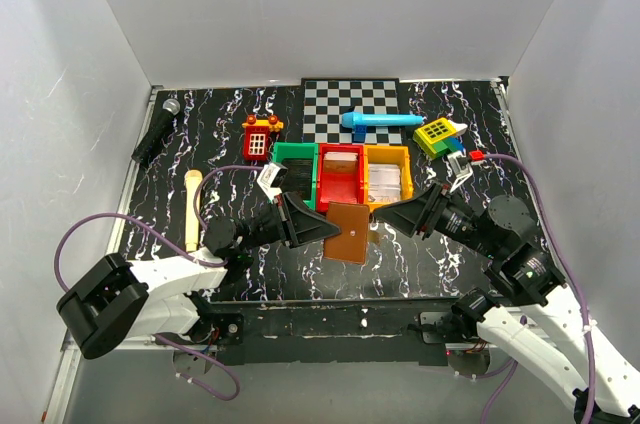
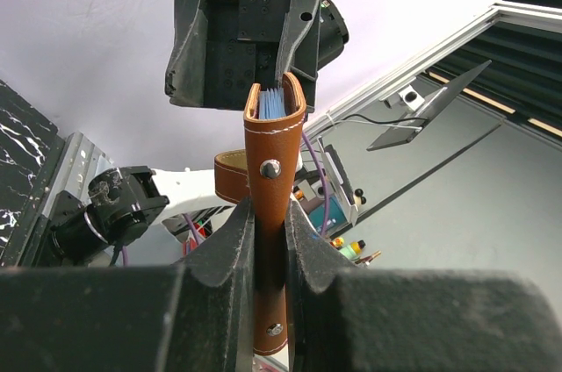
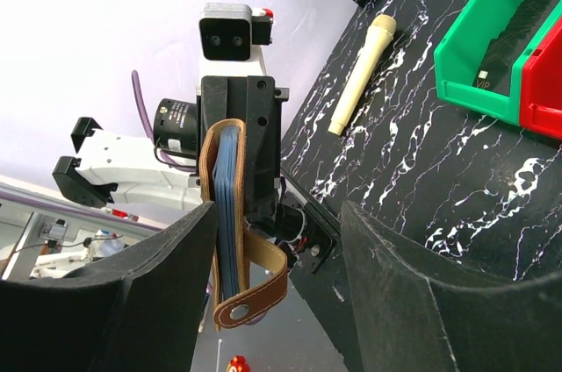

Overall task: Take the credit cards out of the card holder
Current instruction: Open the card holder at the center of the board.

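The brown card holder (image 1: 350,234) hangs in the air in front of the bins, and my left gripper (image 1: 322,227) is shut on its left edge. In the left wrist view the fingers (image 2: 230,253) clamp the holder (image 2: 268,153) edge-on, with pale blue-grey panels (image 2: 273,105) showing at its far end. My right gripper (image 1: 385,216) stands open at the holder's right edge. In the right wrist view the holder (image 3: 209,161) sits between the open jaws, close to the left finger (image 3: 149,293). Its snap strap (image 3: 263,289) dangles loose. I cannot make out separate credit cards among the panels.
Green (image 1: 293,151), red (image 1: 340,198) and yellow (image 1: 388,152) bins stand in a row behind the holder, with flat pale items in the red and yellow ones. A checkerboard (image 1: 350,99), blue toy (image 1: 380,121), black microphone (image 1: 157,131) and cream stick (image 1: 192,209) lie around.
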Action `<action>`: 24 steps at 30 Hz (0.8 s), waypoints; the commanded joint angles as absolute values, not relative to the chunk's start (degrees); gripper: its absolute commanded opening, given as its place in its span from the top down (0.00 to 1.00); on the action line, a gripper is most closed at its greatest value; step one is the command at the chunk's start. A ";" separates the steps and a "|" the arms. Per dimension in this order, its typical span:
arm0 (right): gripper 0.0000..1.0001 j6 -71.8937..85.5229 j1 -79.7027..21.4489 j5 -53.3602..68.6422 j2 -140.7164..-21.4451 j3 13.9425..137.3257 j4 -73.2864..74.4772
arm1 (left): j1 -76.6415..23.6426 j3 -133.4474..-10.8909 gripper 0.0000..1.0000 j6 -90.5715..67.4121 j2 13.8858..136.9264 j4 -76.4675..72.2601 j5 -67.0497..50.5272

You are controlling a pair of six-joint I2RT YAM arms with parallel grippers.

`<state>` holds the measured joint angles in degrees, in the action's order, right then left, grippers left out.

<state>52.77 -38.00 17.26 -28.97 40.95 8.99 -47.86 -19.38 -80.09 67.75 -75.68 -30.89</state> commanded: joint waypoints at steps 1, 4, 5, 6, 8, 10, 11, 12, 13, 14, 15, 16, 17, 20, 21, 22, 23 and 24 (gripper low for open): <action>0.34 53.35 -38.14 17.92 -29.79 40.69 6.60 | -48.16 -20.21 1.00 -79.45 66.01 -87.10 -30.94; 0.34 53.53 -38.06 19.77 -30.67 40.78 4.93 | -48.25 -20.39 1.00 -79.28 66.27 -86.84 -30.85; 0.34 53.53 -38.14 20.38 -31.02 40.96 4.66 | -48.25 -20.56 1.00 -79.28 66.36 -86.84 -30.85; 0.34 53.61 -38.14 21.26 -31.55 41.04 4.31 | -48.34 -20.83 1.00 -79.28 66.53 -86.92 -30.94; 0.34 53.88 -38.14 22.93 -32.43 41.13 3.52 | -48.43 -21.27 1.00 -79.37 67.06 -87.19 -31.02; 0.34 53.96 -38.14 23.55 -32.78 41.05 3.25 | -48.60 -21.97 1.00 -79.37 67.50 -87.28 -31.11; 0.34 53.96 -38.14 24.08 -32.96 40.96 2.99 | -48.60 -22.32 1.00 -79.37 67.67 -87.28 -31.29; 0.34 53.96 -38.14 24.69 -33.13 40.87 2.64 | -48.69 -22.76 1.00 -79.37 67.85 -87.10 -31.29; 0.34 54.05 -38.14 25.48 -33.48 40.96 2.29 | -48.78 -22.94 1.00 -79.28 68.03 -86.84 -31.55; 0.34 54.05 -38.06 26.62 -33.92 41.04 1.76 | -48.87 -23.29 1.00 -79.19 68.20 -86.75 -31.55; 0.35 54.14 -38.14 27.76 -34.45 41.04 1.15 | -48.87 -23.55 1.00 -79.19 68.46 -86.57 -31.64; 0.35 54.23 -38.14 28.64 -34.80 41.13 0.62 | -48.87 -23.82 1.00 -79.10 68.81 -86.66 -31.73; 0.35 54.49 -38.23 29.96 -35.15 40.96 0.62 | -48.87 -24.08 1.00 -79.01 69.17 -86.57 -31.82; 0.35 55.02 -38.32 34.26 -36.47 41.13 -3.16 | -48.87 -24.70 1.00 -78.75 69.87 -86.14 -31.73; 0.34 55.02 -38.49 35.41 -37.00 41.39 -3.60 | -48.87 -25.05 1.00 -78.66 70.13 -86.05 -31.73; 0.34 54.85 -38.58 36.46 -37.35 41.66 -3.60 | -48.87 -25.40 1.00 -78.58 70.57 -85.96 -31.73; 0.34 54.41 -38.76 37.00 -37.70 41.83 -3.43 | -48.87 -25.92 1.00 -78.49 70.84 -85.78 -31.82; 0.34 54.23 -38.85 37.70 -37.88 42.01 -3.25 | -48.87 -26.28 1.00 -78.49 71.10 -85.61 -31.82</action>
